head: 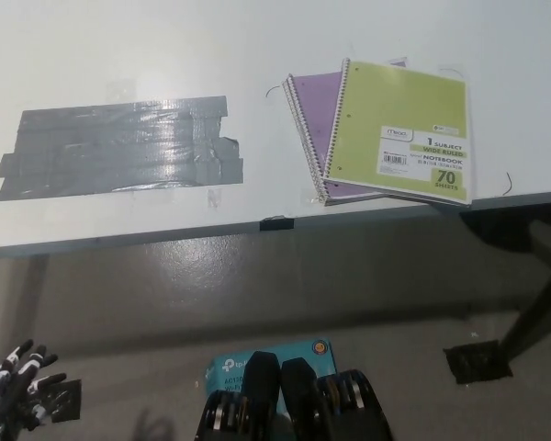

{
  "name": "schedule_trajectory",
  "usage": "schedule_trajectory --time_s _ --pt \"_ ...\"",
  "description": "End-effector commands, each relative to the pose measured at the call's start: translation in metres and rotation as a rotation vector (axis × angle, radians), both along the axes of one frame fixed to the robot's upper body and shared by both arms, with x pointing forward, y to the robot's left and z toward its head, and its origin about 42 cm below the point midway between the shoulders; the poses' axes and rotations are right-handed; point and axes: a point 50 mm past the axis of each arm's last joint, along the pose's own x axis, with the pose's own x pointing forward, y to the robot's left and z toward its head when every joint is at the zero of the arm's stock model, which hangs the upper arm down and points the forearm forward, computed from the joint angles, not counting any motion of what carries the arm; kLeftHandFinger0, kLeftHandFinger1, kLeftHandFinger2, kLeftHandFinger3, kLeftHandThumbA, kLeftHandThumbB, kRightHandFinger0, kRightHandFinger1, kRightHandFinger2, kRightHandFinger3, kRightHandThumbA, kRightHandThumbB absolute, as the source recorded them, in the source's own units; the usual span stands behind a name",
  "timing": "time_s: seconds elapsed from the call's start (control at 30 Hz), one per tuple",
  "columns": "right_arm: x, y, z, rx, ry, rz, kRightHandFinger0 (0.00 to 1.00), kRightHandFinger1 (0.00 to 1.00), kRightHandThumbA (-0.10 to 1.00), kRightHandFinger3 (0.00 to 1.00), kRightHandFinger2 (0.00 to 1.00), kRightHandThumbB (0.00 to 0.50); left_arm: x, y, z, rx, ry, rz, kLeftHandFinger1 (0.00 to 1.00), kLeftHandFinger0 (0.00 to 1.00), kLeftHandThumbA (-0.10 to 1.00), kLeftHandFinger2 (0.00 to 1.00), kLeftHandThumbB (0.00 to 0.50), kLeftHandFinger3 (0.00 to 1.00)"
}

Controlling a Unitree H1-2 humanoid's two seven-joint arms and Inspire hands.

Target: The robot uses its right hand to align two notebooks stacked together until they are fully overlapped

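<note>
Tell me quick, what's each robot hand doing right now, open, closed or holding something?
Left robot hand: open, holding nothing, low at the picture's lower left, off the table.
Right robot hand: not in view.

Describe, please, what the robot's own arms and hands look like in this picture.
Only the left hand shows, at the lower left corner: white shells over black parts, with slim dark fingers. No cables or markings can be made out at this size. The black right arm and hand are out of view.
</note>
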Motion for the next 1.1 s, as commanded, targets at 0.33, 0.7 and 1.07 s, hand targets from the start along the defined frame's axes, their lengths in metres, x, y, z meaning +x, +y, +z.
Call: schedule_trajectory --time_s 0.33,0.7,1.07 --pt "0.064 0.034 0.185 -0.509 -0.539 -0.003 1.00 1.00 1.00 1.00 1.00 0.446 0.007 0.002 0.020 0.046 -0.026 -0.036 0.70 0.63 0.64 0.80 0.042 1.00" --pt "0.138 0.129 0.290 -0.616 -0.820 0.048 1.00 1.00 1.00 1.00 1.00 0.500 0.012 -0.001 0.024 0.081 -0.031 -0.060 0.66 0.62 0.67 0.79 0.050 0.98" --pt "0.221 0.162 0.291 -0.605 -0.625 0.056 1.00 1.00 0.91 1.00 1.00 0.369 0.013 -0.001 0.027 0.091 -0.034 -0.059 0.68 0.64 0.68 0.78 0.040 0.99"
